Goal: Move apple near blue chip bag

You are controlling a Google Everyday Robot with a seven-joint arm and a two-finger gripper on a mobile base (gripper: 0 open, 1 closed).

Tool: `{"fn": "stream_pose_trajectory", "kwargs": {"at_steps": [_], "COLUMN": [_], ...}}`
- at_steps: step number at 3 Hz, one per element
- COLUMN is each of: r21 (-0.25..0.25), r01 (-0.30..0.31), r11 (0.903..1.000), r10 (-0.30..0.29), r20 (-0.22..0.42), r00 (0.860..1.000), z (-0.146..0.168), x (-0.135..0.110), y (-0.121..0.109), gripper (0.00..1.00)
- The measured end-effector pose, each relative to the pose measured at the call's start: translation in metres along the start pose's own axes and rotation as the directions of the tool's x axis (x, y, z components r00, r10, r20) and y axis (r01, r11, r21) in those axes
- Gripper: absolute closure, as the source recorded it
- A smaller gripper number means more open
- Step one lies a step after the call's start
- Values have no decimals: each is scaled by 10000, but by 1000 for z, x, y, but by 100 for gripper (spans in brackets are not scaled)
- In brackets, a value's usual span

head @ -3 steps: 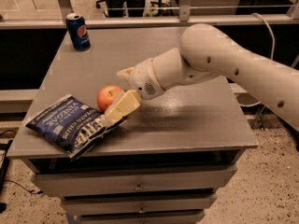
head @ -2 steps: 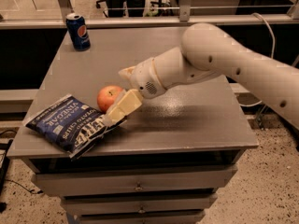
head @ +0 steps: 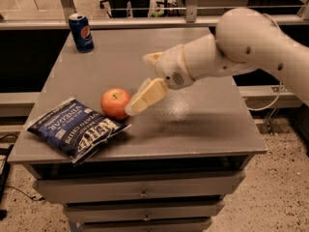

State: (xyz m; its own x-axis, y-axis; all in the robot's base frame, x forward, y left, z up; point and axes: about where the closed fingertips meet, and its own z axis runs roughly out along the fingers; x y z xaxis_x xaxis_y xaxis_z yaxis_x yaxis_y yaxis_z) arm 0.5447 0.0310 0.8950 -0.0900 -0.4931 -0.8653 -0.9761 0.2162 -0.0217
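Grey cabinet surface [head: 203, 124], with drawers [head: 145, 193] below its front edge, carrying three items. Item one: apple [head: 115, 103], red-orange, stem dimple up, resting on the surface left of centre, just behind the right end of the bag; whether the two touch cannot be told. Item two: blue chip bag [head: 75, 129], dark blue with white lettering, crinkled, lying flat at the front left corner, its lower edge reaching the surface's front edge. Item three: blue Pepsi can [head: 81, 32], upright at the back left corner, well apart from the apple and bag. Gripper [head: 138, 84]: on a cream-white arm [head: 231, 52] reaching in from the right, low over the middle of the surface, to the right of the apple. Jaws: spread wide and holding nothing; the lower finger slants down to the apple's right side, touching or just beside it, while the upper finger sits behind, clear of the fruit.
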Motion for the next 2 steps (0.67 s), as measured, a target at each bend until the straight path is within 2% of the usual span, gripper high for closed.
{"fn": "stream_pose_trajectory", "kwargs": {"at_steps": [1, 2], "r21": [1372, 2600], "r01": [385, 792], "r11": [9898, 9623], "r10": [-445, -1027], "r20": [407, 778], "r00": [9982, 9917], "z": [-55, -100], "x": [8, 19], "y": [-33, -68], "gripper": [0, 0]}}
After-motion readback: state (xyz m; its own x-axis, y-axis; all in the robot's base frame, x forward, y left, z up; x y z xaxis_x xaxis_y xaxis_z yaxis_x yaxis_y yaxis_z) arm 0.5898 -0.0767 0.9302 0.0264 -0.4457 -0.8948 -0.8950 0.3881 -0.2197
